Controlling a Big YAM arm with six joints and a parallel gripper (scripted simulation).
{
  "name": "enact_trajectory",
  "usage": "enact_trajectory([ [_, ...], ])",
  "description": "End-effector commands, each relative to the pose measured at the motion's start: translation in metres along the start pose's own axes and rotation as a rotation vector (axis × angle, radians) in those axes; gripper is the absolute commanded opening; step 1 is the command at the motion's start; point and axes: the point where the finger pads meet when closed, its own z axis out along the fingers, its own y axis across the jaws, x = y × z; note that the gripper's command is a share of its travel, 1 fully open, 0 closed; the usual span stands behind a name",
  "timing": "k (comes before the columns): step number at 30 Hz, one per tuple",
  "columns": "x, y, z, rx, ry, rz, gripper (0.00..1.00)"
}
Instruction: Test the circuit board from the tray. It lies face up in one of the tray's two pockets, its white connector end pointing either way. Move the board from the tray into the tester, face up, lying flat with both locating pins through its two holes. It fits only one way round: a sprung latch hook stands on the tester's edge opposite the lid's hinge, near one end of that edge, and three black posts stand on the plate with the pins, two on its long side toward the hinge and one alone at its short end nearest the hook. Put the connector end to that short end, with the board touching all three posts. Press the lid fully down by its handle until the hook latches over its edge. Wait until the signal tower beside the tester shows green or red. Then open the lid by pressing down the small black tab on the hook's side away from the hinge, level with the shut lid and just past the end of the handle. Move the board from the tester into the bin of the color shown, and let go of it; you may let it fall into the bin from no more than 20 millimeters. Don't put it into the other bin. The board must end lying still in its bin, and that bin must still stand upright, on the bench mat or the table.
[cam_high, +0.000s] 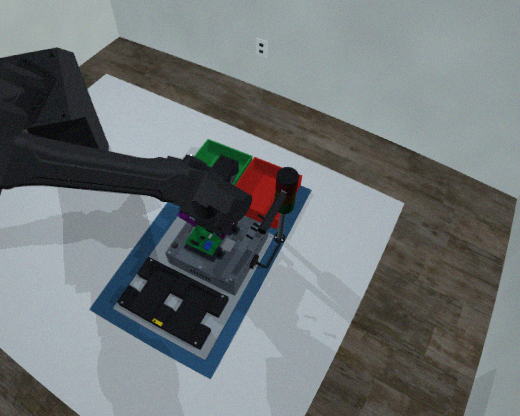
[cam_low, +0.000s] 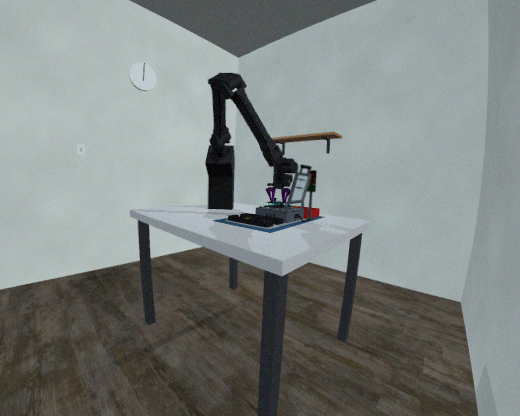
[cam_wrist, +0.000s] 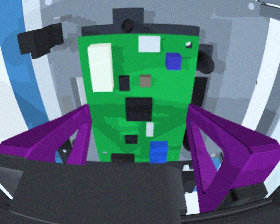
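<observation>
The green circuit board (cam_wrist: 140, 93) is face up between my purple fingers, which grip its two long sides. Its white connector (cam_wrist: 100, 66) is at the end far from my wrist. My gripper (cam_wrist: 138, 110) is shut on the board and holds it right over the grey tester's plate (cam_high: 220, 255); I cannot tell whether it touches the plate. The board also shows in the top view (cam_high: 204, 242) under the gripper (cam_high: 212, 227). The tester's lid (cam_low: 300, 187) stands open, tilted up. The signal tower (cam_high: 286, 192) beside the tester looks dark.
The black tray (cam_high: 172, 302) lies in front of the tester on the blue mat, both pockets empty. The green bin (cam_high: 222, 153) and the red bin (cam_high: 265, 187) stand behind the tester. The latch hook (cam_high: 256, 261) sticks out at the tester's right edge.
</observation>
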Motion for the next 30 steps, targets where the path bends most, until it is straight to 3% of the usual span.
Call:
enact_trajectory([
  [1,0.0009,-0.0043,0.0002,0.008,-0.001,-0.005,0.72],
  [30,0.0032,-0.0036,0.0029,0.006,0.001,-0.001,0.72],
])
